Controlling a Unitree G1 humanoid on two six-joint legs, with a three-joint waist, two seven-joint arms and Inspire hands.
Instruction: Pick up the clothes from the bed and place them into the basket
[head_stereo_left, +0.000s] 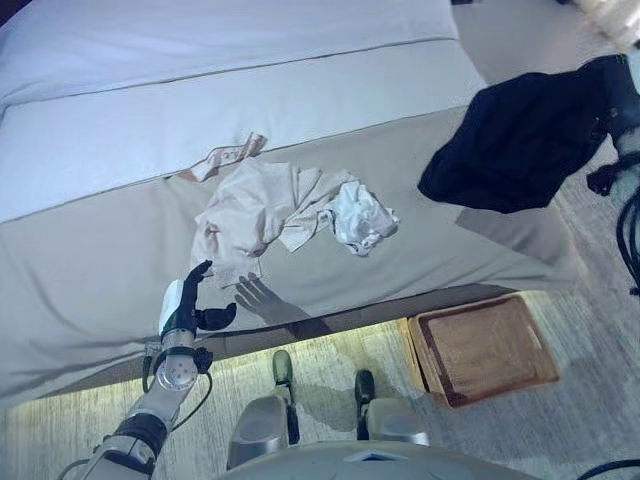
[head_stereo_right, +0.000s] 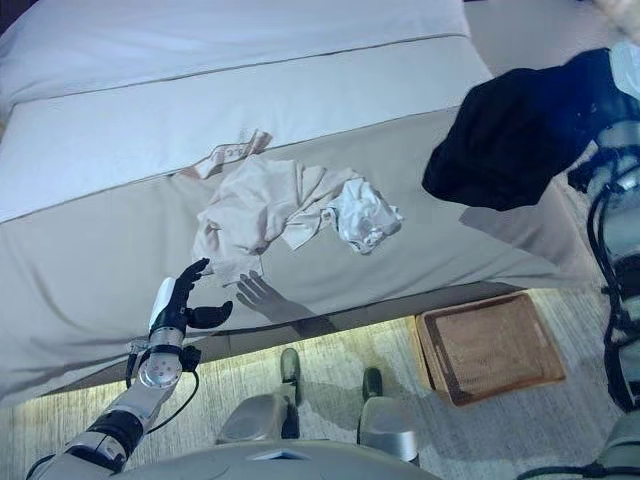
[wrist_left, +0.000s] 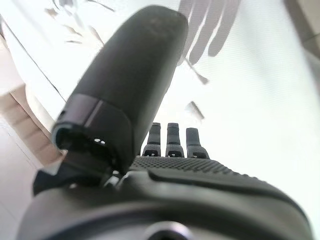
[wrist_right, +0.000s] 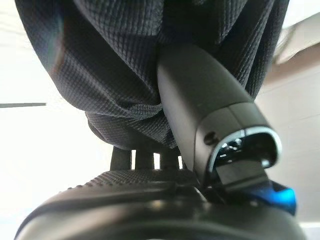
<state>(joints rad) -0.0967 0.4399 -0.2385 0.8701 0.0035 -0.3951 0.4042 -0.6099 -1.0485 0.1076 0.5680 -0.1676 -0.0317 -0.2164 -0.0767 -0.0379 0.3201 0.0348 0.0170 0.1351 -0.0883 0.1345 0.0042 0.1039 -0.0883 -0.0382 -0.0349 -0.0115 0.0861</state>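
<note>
Right wrist view shows the right hand (wrist_right: 200, 150) clamped on the dark garment (head_stereo_left: 525, 135), hanging beyond the wooden basket (head_stereo_left: 480, 350); early release risks the floor; left hand (head_stereo_left: 190, 305) open.

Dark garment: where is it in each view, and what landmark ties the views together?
Left eye view: dark garment at upper right, over the bed's corner.
Right eye view: upper right too.
Left wrist view: not in it.
Right wrist view: fills the top, pinched by the right hand.
Shared landmark: wooden basket on the floor.
</note>
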